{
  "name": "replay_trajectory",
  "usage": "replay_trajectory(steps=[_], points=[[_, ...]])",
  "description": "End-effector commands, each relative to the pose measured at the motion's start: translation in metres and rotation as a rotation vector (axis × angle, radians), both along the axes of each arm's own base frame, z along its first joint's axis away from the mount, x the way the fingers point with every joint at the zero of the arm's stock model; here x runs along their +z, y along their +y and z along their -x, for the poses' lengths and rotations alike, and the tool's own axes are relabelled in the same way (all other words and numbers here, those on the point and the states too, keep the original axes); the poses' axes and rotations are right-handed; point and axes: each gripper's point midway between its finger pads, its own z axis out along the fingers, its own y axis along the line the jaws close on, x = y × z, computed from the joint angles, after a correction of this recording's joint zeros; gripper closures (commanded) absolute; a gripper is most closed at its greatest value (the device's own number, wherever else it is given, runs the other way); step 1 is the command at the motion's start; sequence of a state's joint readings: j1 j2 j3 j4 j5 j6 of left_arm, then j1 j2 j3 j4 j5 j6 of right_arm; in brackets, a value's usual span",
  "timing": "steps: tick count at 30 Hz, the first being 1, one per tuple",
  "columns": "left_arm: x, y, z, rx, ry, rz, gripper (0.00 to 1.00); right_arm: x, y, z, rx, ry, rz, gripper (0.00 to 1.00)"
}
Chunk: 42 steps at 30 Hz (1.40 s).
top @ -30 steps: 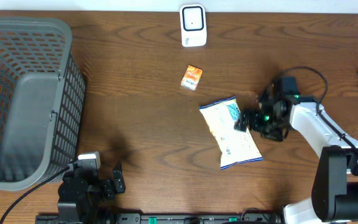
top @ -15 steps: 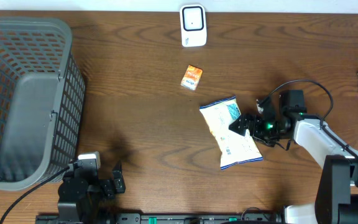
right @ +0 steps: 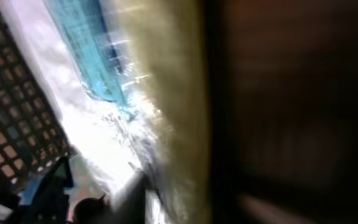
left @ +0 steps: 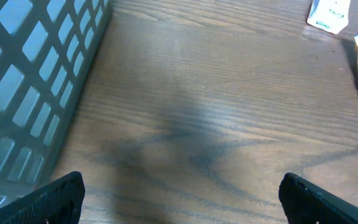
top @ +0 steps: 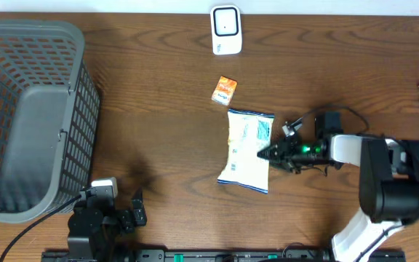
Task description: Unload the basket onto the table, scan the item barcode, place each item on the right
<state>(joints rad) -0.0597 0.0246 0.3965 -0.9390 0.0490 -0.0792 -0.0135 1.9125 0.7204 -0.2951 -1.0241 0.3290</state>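
**First onlooker:** Which step are we looking at?

**Second onlooker:** The pickup, I'd say. The right gripper (top: 270, 154) is at the right edge of the bag (top: 244, 149). The bag lies mid-table, just below the orange box (top: 225, 91) and well apart from the scanner (top: 225, 30) at the far edge.

**First onlooker:** Has it got hold of the bag?

**Second onlooker:** I can't tell. From overhead, its tips meet the bag's edge. The right wrist view is a blur filled with bright wrapper, so whether the jaws have closed on it doesn't show.

**First onlooker:** And the left gripper (left: 180, 186)?

**Second onlooker:** It's held up at the near edge beside the basket (top: 42, 36), fingers spread wide over bare table (left: 216, 93), holding nothing.

**First onlooker:** What does the next move call for?

**Second onlooker:** My guess is a firm pinch on that edge, then a lift and a carry up to the scanner with the barcode turned toward it. I can't make out where the barcode sits. A thin wrapper held by one edge could sag or slip, so it would want a slow lift.
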Motion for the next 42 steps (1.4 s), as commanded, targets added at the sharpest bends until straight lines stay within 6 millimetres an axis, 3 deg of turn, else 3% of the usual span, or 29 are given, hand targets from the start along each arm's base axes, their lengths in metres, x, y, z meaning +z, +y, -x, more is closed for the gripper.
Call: replay_trajectory(steps=[1,5,9,17,22,25,28,29,30,31,32,34,35,38,42], points=[[-0.002,0.002,0.000,0.014,0.005,0.003,0.00,-0.095,-0.040,0.055,0.016,0.206,0.385,0.99],[-0.002,0.002,0.000,0.014,0.005,0.003,0.00,-0.093,-0.042,0.039,-0.015,0.152,0.384,0.99],[-0.002,0.002,0.000,0.014,0.005,0.003,0.00,-0.077,-0.047,0.023,-0.042,0.098,0.383,0.99],[-0.002,0.002,0.000,0.014,0.005,0.003,0.00,0.004,-0.059,-0.005,-0.088,-0.142,0.466,0.99],[-0.002,0.002,0.000,0.014,0.005,0.003,0.00,0.068,-0.060,-0.014,-0.134,-0.352,0.509,0.99],[-0.002,0.002,0.000,0.014,0.005,0.003,0.00,0.088,-0.062,-0.015,-0.163,-0.425,0.551,0.99],[-0.002,0.002,0.000,0.014,0.005,0.003,0.00,0.088,-0.069,-0.011,-0.174,-0.423,0.629,0.97],[-0.002,0.002,0.000,0.014,0.005,0.003,0.00,0.086,-0.069,-0.008,-0.167,-0.410,0.643,0.89],[-0.002,0.002,0.000,0.014,0.005,0.003,0.00,0.083,-0.070,-0.006,-0.161,-0.399,0.655,0.73],[-0.002,0.002,0.000,0.014,0.005,0.003,0.00,0.080,-0.071,-0.005,-0.155,-0.389,0.666,0.48],[-0.002,0.002,0.000,0.014,0.005,0.003,0.00,0.077,-0.072,-0.005,-0.156,-0.383,0.678,0.32],[-0.002,0.002,0.000,0.014,0.005,0.003,0.00,0.074,-0.077,-0.006,-0.163,-0.377,0.708,0.08],[-0.002,0.002,0.000,0.014,0.005,0.003,0.00,0.073,-0.081,-0.008,-0.170,-0.377,0.729,0.01],[-0.002,0.002,0.000,0.014,0.005,0.003,0.00,0.068,-0.094,-0.010,-0.222,-0.348,0.793,0.01],[-0.002,0.002,0.000,0.014,0.005,0.003,0.00,0.062,-0.095,-0.012,-0.229,-0.330,0.800,0.01]])
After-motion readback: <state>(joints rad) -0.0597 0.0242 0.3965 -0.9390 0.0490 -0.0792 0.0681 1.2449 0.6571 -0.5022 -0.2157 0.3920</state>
